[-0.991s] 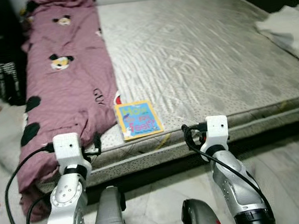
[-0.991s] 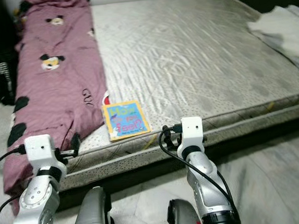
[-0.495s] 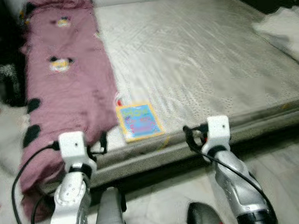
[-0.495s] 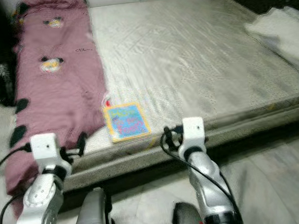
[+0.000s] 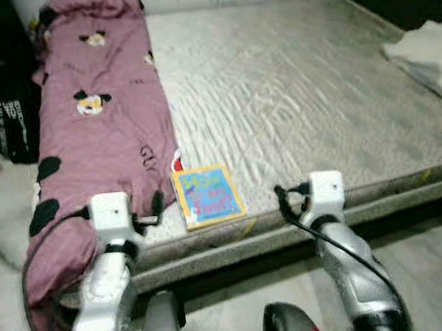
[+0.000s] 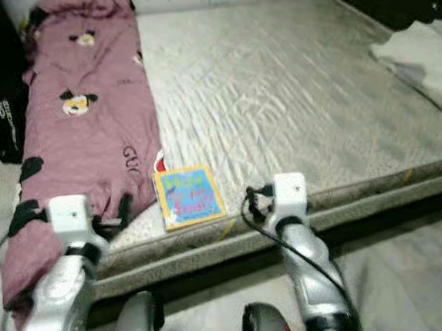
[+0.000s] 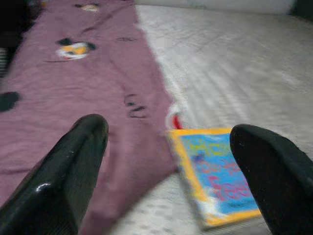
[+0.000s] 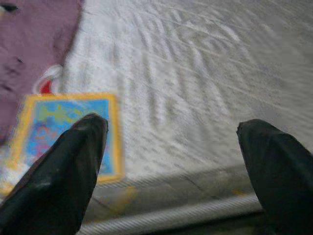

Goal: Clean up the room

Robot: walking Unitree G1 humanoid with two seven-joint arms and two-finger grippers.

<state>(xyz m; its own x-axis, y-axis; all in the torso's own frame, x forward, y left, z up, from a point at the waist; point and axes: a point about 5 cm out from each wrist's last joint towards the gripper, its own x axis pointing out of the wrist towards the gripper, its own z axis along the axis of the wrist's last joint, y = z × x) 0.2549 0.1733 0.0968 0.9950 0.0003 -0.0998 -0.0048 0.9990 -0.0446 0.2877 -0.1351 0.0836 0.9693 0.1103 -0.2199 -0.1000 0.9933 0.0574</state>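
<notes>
The yellow-bordered blue picture book (image 5: 207, 196) at the bed's (image 5: 340, 108) near edge is approached with both hands, left hand (image 7: 171, 161) and right hand (image 8: 171, 161), spread empty, likely awaiting a grasp.

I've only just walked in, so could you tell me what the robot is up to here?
The robot stands at the near edge of a low mattress with both arms raised toward it. A colourful book lies by that edge, beside a purple blanket. The left tool and right tool are both open and holding nothing; the book lies ahead between them, untouched.
</notes>
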